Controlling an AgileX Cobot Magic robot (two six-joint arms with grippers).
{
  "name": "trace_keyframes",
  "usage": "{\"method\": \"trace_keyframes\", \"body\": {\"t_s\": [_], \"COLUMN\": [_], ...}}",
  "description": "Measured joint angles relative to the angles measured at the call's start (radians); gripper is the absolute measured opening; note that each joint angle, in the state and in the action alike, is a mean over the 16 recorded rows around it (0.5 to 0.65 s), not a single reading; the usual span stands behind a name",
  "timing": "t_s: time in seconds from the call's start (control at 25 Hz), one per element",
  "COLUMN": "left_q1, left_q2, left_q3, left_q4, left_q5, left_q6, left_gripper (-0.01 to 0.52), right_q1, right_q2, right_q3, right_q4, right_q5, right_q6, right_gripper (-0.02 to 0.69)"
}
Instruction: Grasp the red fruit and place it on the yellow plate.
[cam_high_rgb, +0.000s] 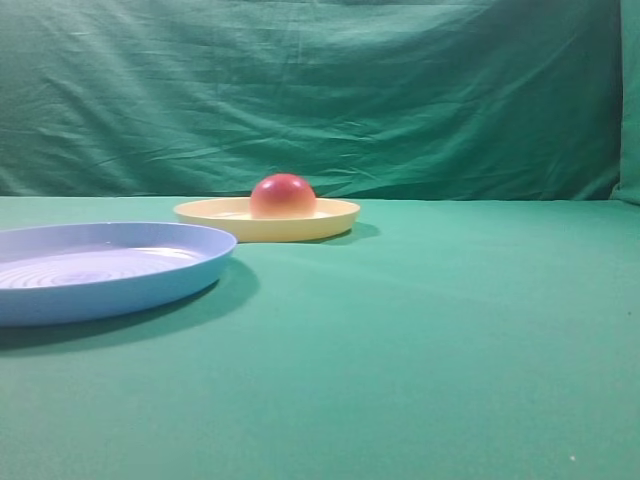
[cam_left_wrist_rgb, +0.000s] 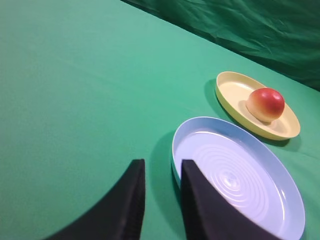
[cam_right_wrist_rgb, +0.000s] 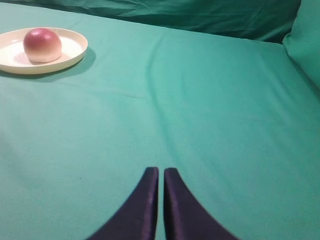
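Exterior high view: green cloth (cam_high_rgb: 430, 340) covers the whole table and a rumpled green backdrop (cam_high_rgb: 320, 90) hangs behind it. Taking the yellow plate as the landmark, the largest item on the cloth is the light-blue plate (cam_high_rgb: 100, 270), marked with concentric rings; it sits nearer the camera and to the left of the yellow plate, its rim close to that plate's rim but apart from it. The yellow plate (cam_high_rgb: 267, 218) itself is shallow and round with a low raised edge, lying flat near the foot of the backdrop. The red fruit (cam_high_rgb: 283, 196) sits inside the yellow plate, roughly at its middle, red on top and paler yellow toward its base.

From the left wrist camera, the left gripper (cam_left_wrist_rgb: 161, 172) hangs over the cloth at the blue plate's near edge, on the side away from the yellow plate; its two dark fingers stand a little apart with bare cloth showing between them, and they grip nothing. From the right wrist camera, the right gripper (cam_right_wrist_rgb: 160, 172) is well apart from the yellow plate, over bare cloth; its dark fingers are pressed together with only a thin slit between them, and nothing is caught there.
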Motion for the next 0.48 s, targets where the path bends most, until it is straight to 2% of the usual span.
{"method": "trace_keyframes", "body": {"t_s": [0.48], "left_q1": [0.000], "left_q2": [0.000], "left_q3": [0.000], "left_q4": [0.000], "left_q5": [0.000], "left_q6": [0.000], "left_gripper": [0.157], "right_q1": [0.000], "right_q2": [0.000], "right_q3": [0.000], "right_q4": [0.000], "right_q5": [0.000], "right_q6": [0.000], "right_gripper": [0.000]}}
